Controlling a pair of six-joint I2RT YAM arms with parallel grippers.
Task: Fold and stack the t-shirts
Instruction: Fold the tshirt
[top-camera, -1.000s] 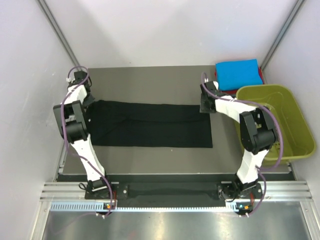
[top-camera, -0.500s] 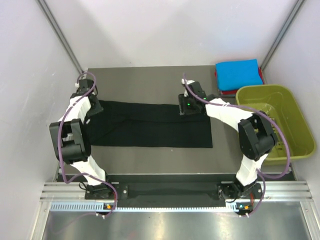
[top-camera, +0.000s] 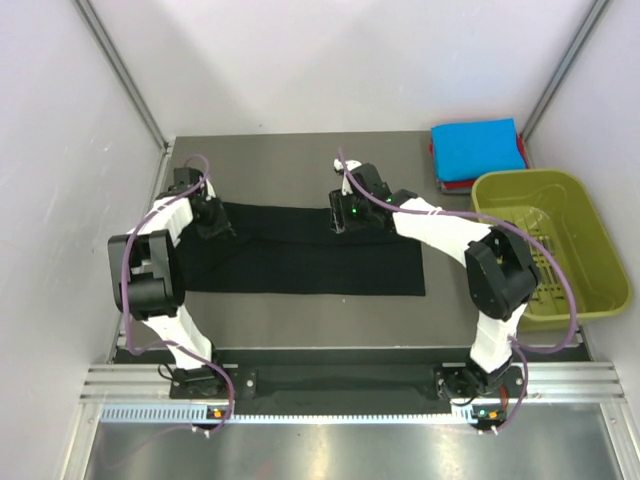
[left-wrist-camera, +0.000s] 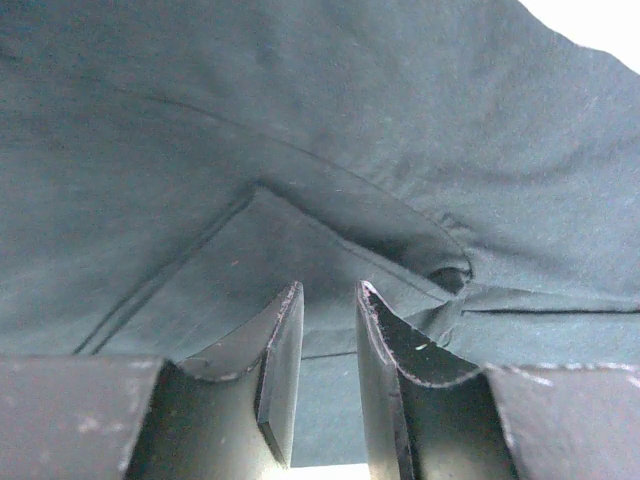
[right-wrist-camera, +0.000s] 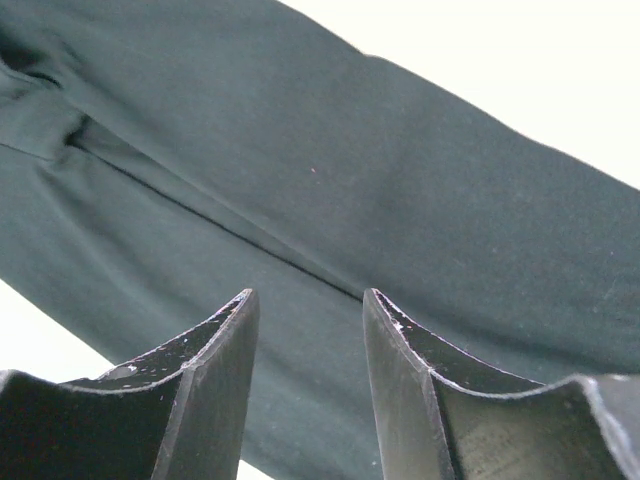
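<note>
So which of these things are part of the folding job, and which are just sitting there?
Job:
black t-shirt, folded into a long strip
blue folded t-shirt
red folded t-shirt under the blue one

Lying about:
olive-green basket

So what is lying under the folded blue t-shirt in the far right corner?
Under the blue t-shirt a red t-shirt shows only as a thin edge along its near, left and right sides. The rest is covered, and anything below it cannot be seen.

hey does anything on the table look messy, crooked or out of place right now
Nothing stands out. The black t-shirt lies flat as a long folded strip, with only small wrinkles near its left end. The blue t-shirt sits folded on the red one, beside the green basket.
</note>
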